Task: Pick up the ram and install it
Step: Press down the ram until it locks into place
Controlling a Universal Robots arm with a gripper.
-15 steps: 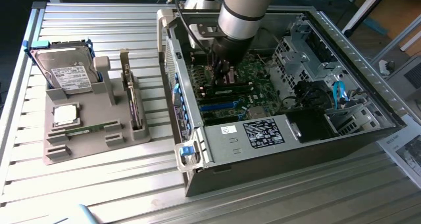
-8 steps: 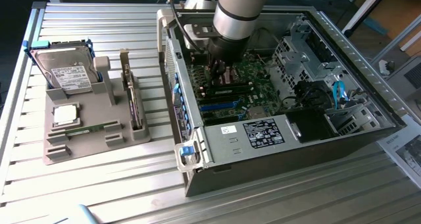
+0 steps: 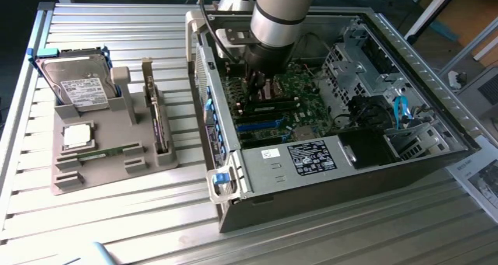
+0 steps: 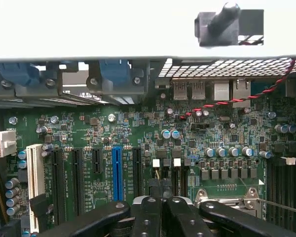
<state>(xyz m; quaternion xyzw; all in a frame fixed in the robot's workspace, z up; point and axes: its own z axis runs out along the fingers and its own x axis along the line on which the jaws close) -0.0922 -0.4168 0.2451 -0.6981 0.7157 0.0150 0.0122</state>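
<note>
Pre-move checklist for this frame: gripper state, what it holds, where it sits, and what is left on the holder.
1. Gripper shut: ok.
2. Ram between its fingers: cannot tell; nothing green shows there.
3. Gripper inside the open case, over the motherboard: ok.
4. One ram lying on the grey holder outside the case: ok.
5. Dark slots at the board's edge in view: ok; whether filled, cannot tell.

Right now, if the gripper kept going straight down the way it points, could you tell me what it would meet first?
Most likely the green motherboard inside the open computer case. The closed gripper points down at it, near the middle of the board. How much gap is left is hard to judge.
</note>
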